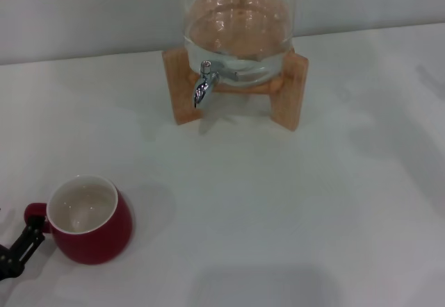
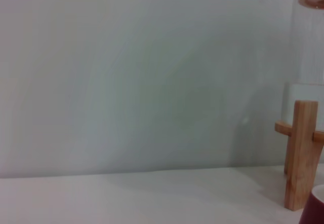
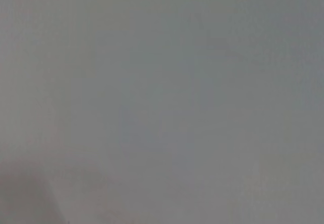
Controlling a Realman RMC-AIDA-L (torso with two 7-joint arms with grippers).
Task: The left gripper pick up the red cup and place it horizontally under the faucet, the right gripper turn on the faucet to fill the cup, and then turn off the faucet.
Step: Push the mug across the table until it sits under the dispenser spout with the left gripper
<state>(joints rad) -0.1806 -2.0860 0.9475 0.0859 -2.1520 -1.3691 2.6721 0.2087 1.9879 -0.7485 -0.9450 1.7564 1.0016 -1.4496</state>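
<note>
Red ceramic, the red cup [image 1: 89,219] is seen upright near the desk's [image 1: 278,210] front left corner, its handle turned toward the left edge. The left pincer [image 1: 28,236] is placed at that handle; whether it is clenched cannot be told. The faucet [image 1: 203,85] is mounted on a glass dispenser [image 1: 238,26] on a wooden stand [image 1: 288,92] at the far edge. The right pincer is not shown.

Head view looks down; low left wrist view shares the wooden stand [image 1: 188,88].
</note>
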